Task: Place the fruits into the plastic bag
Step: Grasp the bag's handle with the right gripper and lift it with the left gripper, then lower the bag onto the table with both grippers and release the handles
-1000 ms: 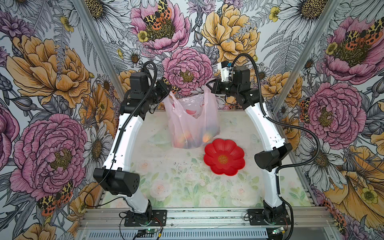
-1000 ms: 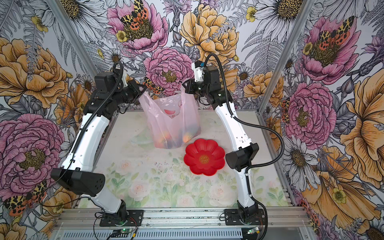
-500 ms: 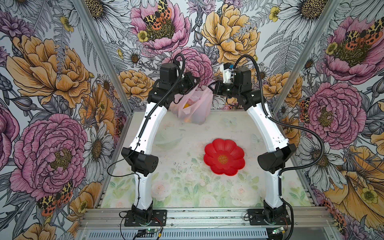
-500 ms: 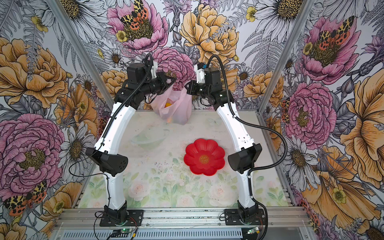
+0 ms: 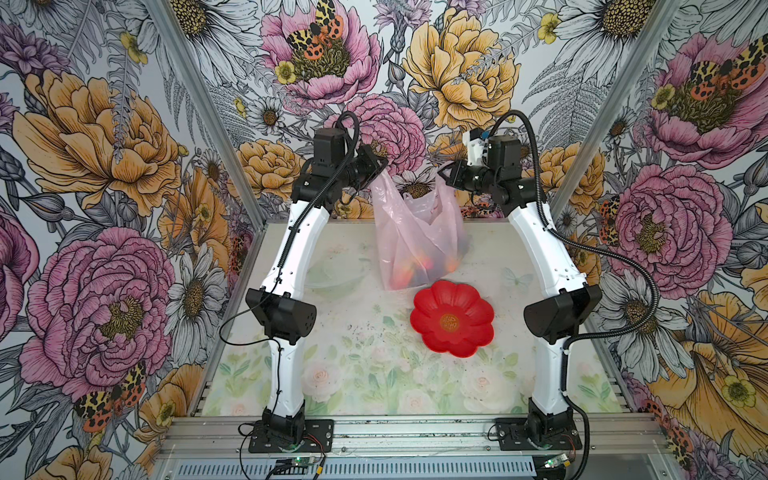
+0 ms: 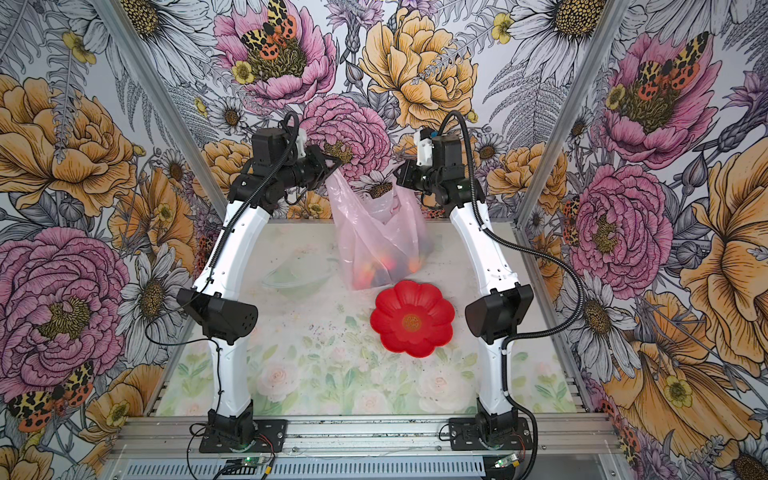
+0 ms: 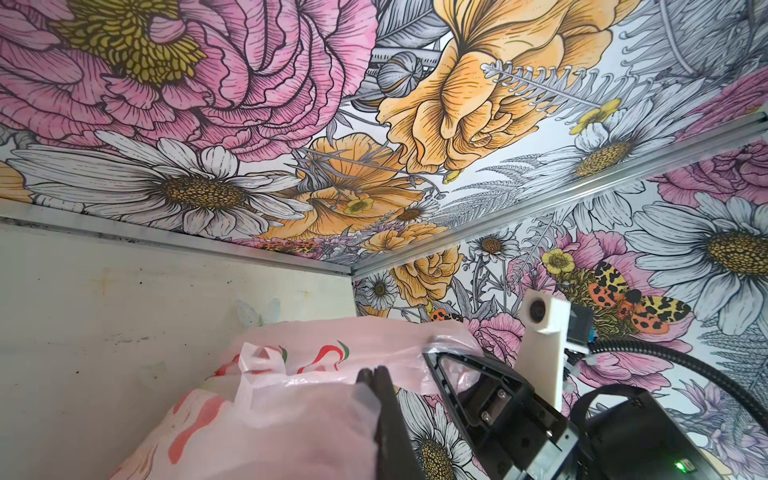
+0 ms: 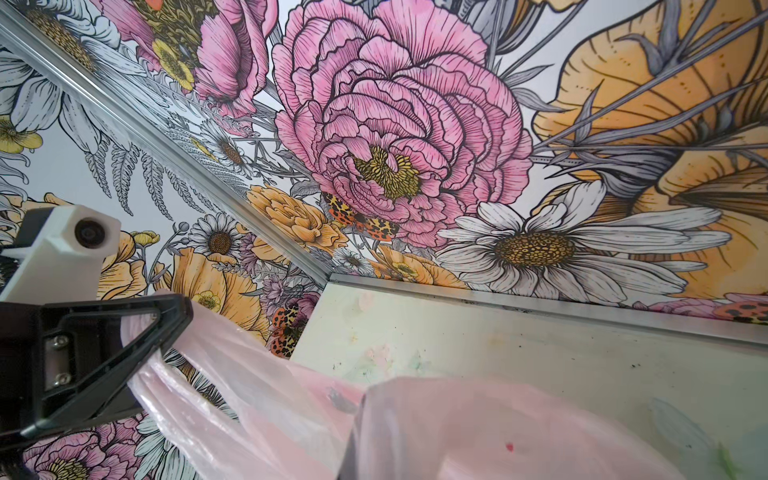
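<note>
Table (image 5: 374,374): floral mat, arms mounted at the near edge.

Plastic bag (image 5: 415,232): at the far middle, long axis vertical, mouth up, strung between both arms. It lies straight below and between the grippers, so neither arm is nearer. Cannot tell if its bottom rests on the table.

Red plate (image 5: 451,318): just in front of the bag's bottom, nothing on it.

Pale green print on the mat: beside the bag, on the left arm's side.

Left gripper (image 5: 376,164): pinched on the left handle loop. Right gripper (image 5: 451,176): pinched on the right loop. The two are apart and roughly level.

Fruits (image 5: 419,266): red-orange and dark shapes bunched in the bag's bottom, none seen outside.

Judgement: filling looks done. If the bag is set straight down, the plate rim is the nearest obstacle.
</note>
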`<state>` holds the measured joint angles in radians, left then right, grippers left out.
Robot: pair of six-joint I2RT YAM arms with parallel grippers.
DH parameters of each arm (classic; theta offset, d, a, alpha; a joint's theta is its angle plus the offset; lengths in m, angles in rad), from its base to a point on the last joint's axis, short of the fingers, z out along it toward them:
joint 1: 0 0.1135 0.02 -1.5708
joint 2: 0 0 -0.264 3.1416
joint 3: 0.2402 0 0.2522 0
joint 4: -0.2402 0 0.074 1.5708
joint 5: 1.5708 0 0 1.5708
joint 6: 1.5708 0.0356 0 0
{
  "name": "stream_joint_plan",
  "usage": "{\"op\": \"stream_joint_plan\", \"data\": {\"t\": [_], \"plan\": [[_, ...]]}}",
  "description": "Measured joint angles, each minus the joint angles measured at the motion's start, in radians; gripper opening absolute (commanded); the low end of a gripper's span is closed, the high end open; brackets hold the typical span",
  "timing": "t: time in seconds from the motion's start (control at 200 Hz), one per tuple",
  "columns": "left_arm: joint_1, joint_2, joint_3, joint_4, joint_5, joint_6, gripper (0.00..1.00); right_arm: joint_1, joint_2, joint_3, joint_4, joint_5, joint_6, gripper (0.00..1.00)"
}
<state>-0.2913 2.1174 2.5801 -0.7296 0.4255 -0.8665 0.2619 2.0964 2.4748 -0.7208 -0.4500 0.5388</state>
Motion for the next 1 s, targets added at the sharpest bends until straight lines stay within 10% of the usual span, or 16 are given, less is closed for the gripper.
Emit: {"op": "stream_joint_plan", "data": {"t": [0.996], "plan": [[-0.047, 0.072, -0.007, 0.017, 0.037, 0.002, 0.0, -0.067, -0.01, -0.138, 0.015, -0.063, 0.016, 0.0]]}}
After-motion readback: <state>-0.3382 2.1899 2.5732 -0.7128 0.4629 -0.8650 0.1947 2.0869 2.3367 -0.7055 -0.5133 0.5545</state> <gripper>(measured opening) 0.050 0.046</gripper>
